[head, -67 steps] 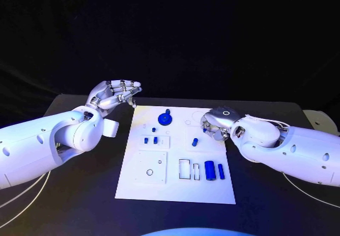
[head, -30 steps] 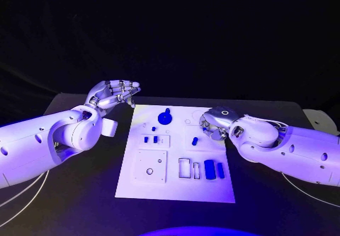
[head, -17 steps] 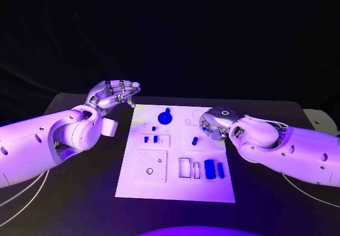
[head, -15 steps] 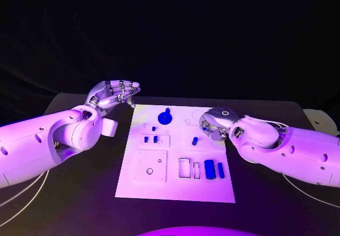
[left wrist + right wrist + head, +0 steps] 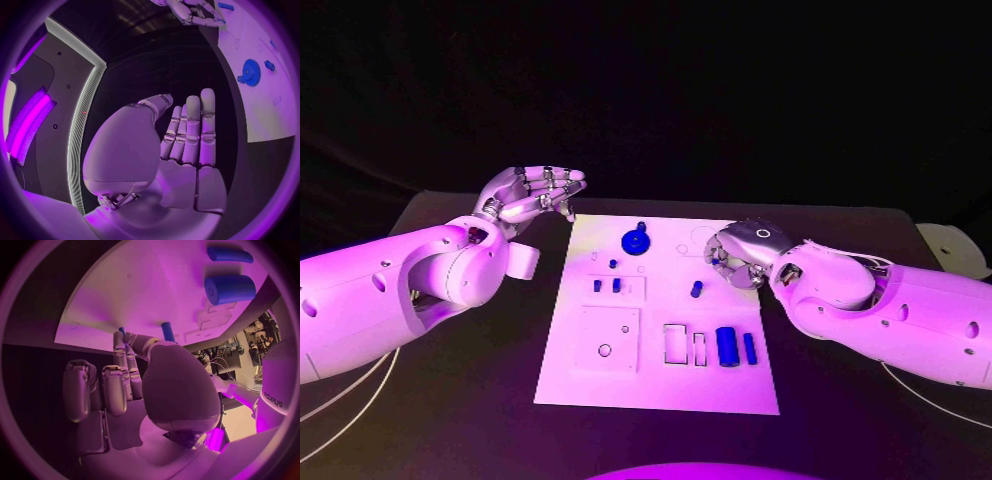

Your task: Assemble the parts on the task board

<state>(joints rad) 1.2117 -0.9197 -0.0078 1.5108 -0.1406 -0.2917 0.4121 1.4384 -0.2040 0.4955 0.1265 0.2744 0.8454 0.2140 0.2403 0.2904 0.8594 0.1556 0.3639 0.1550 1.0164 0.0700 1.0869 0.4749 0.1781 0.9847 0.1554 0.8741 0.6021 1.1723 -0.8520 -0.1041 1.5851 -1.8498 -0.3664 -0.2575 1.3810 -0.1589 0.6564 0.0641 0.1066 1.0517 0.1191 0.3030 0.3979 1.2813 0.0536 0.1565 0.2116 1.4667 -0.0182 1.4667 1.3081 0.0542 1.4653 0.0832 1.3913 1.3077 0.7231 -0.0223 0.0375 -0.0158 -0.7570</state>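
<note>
Pinching a small blue peg (image 5: 120, 331), right hand (image 5: 737, 254) hovers over the task board (image 5: 661, 390); next it needs lining up with its hole. Left hand (image 5: 528, 193) idles alongside, fingers apart, holding nothing.

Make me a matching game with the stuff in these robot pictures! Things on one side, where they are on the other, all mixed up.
Things:
1. gear
2. thick cylinder
3. left hand
4. right hand

Places:
A. raised beside the board's far left corner, holding nothing
B. over the board's right side, fingers down
C. far end of the board
D. near end of the board, right part

Pairs: 1-C, 2-D, 3-A, 4-B
</note>
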